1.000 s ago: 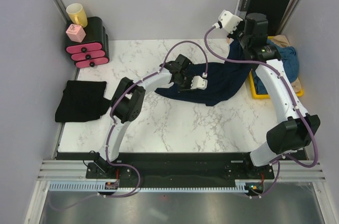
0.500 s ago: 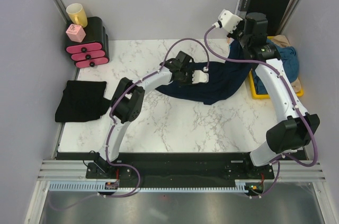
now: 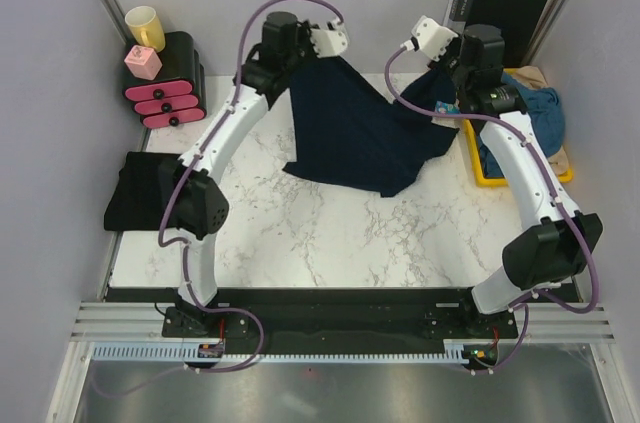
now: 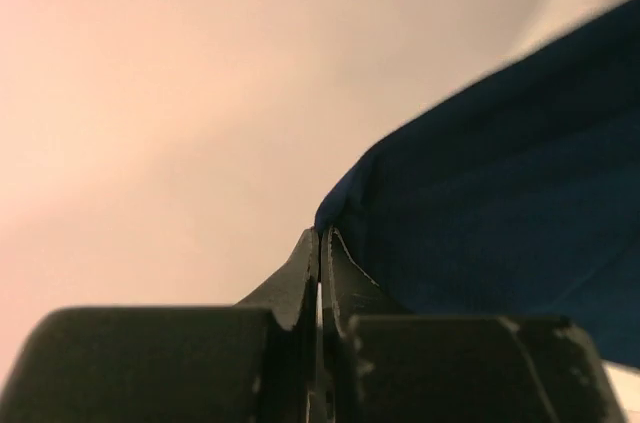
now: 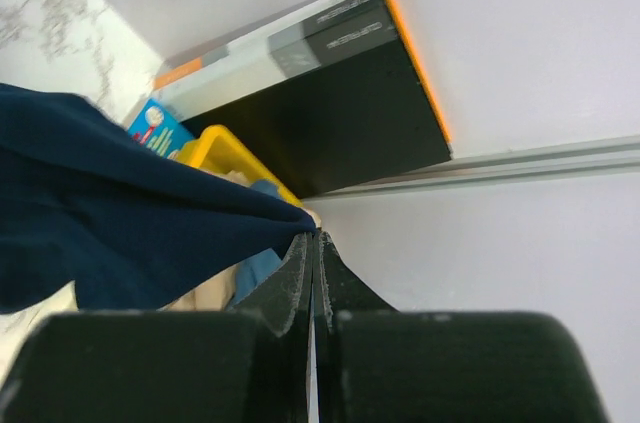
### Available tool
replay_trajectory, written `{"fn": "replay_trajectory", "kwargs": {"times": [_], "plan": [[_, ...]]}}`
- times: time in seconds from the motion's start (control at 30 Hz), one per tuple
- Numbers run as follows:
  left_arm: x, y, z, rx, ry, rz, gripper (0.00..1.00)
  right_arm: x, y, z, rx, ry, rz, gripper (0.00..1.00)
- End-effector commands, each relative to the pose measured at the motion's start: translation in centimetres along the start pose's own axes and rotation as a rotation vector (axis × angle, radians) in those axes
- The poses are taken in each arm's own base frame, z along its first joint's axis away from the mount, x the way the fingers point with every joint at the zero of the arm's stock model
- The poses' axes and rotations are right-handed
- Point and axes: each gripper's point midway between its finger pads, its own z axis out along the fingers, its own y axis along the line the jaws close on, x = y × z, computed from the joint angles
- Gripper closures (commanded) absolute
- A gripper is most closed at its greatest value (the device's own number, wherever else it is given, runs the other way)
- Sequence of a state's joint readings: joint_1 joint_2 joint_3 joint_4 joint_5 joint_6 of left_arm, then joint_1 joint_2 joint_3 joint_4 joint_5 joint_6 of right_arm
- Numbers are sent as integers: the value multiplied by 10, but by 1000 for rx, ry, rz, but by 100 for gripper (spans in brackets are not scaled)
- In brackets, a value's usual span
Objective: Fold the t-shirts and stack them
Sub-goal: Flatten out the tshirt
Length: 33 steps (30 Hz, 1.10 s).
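Observation:
The large dark navy t-shirt [image 3: 360, 133] hangs stretched between both grippers over the far middle of the marble table [image 3: 330, 233], its lower part draped on the tabletop. My left gripper [image 3: 322, 58] is raised at the far left and shut on one upper corner; its wrist view shows its tips [image 4: 320, 233] pinching navy cloth [image 4: 500, 193]. At the far right, my right gripper [image 3: 447, 93] is shut on the other corner [image 5: 120, 223], with its tips [image 5: 314, 235] closed. A folded black t-shirt [image 3: 152, 190] lies at the table's left edge. Medium-blue [image 3: 535, 108] and beige [image 3: 535, 75] t-shirts sit in the yellow tray [image 3: 482, 171].
A rigid black orange-edged folder [image 3: 500, 8] leans against the back wall behind the tray. At the far left corner stands a black-and-pink drawer unit [image 3: 165, 83] with a yellow mug [image 3: 145, 26] and a pink cube [image 3: 143, 63] on top. Grey walls enclose both sides.
My left gripper closed on the navy shirt's edge at mid-table, then rose and swung to the far left, lifting and spreading the shirt. The right arm has barely moved.

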<state>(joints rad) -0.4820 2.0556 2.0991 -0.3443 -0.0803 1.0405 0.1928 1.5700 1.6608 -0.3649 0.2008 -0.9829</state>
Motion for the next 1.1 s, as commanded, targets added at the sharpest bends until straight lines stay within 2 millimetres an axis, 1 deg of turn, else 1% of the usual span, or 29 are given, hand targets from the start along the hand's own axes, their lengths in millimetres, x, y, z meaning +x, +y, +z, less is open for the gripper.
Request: {"fn": "replay_trajectory", "kwargs": {"times": [0.0,0.03,0.07,0.1,0.13,0.17,0.2,0.23,0.27,0.3,0.33,0.37,0.4,0.43,0.47,0.53,0.57,0.6,0.63,0.67,0.7,0.73,0.77,0.83,0.87,0.9,0.97,1.0,1.07], "plan": [[30,147,-67,-406,116,69,98,-24,-62,-5,270,-76,66,100],[30,165,-79,-451,114,78,98,-31,-77,-8,322,-96,82,100],[32,176,-89,-469,122,115,98,-36,-90,-10,362,-111,91,100],[32,195,-109,-511,120,129,98,-44,-108,-17,425,-140,112,100],[30,203,-119,-528,117,145,98,-54,-129,-28,487,-167,132,100],[28,209,-129,-537,118,171,98,-62,-145,-38,538,-195,141,100],[22,226,-159,-584,103,178,98,-66,-157,-47,568,-209,138,100],[22,227,-166,-585,103,186,98,-75,-176,-64,615,-243,147,100],[18,231,-181,-598,97,195,98,-80,-185,-74,638,-265,146,100],[16,237,-195,-620,84,202,98,-85,-198,-94,673,-292,140,100],[11,241,-222,-654,74,212,98,-89,-205,-107,693,-314,133,100],[9,244,-236,-675,78,243,98,-94,-211,-119,707,-346,119,100],[8,246,-248,-694,81,265,98,-99,-221,-141,736,-372,96,100],[2,252,-275,-750,74,299,98,-102,-225,-151,746,-388,84,100],[1,254,-285,-767,72,307,98,-106,-229,-161,752,-408,65,100],[-3,255,-305,-785,59,316,98,-109,-243,-191,800,-434,57,100],[-10,257,-331,-809,38,318,98,-111,-244,-196,792,-445,47,100],[-16,254,-339,-800,5,342,98,-113,-251,-212,814,-462,47,100],[-16,244,-336,-771,-2,373,98,-115,-254,-221,825,-478,47,100],[-23,245,-365,-807,-27,389,98,-117,-257,-230,834,-495,43,100],[-29,240,-370,-801,-58,408,98,-119,-260,-240,846,-513,38,100],[-29,236,-374,-797,-67,406,98,-119,-263,-246,860,-520,41,100],[-29,234,-386,-801,-74,398,98,-119,-264,-249,865,-518,41,100],[-27,233,-392,-801,-72,366,98,-117,-265,-249,872,-509,48,100],[-22,231,-391,-789,-51,353,98,-117,-264,-246,870,-507,46,100],[-20,229,-392,-779,-49,346,98,-117,-261,-239,854,-501,39,100],[-11,221,-380,-735,-33,342,98,-122,-253,-225,805,-508,16,100],[-6,212,-367,-677,-31,352,98,-124,-246,-206,770,-499,4,100],[8,200,-345,-598,-19,375,98,-127,-235,-184,710,-490,-23,100]]}}
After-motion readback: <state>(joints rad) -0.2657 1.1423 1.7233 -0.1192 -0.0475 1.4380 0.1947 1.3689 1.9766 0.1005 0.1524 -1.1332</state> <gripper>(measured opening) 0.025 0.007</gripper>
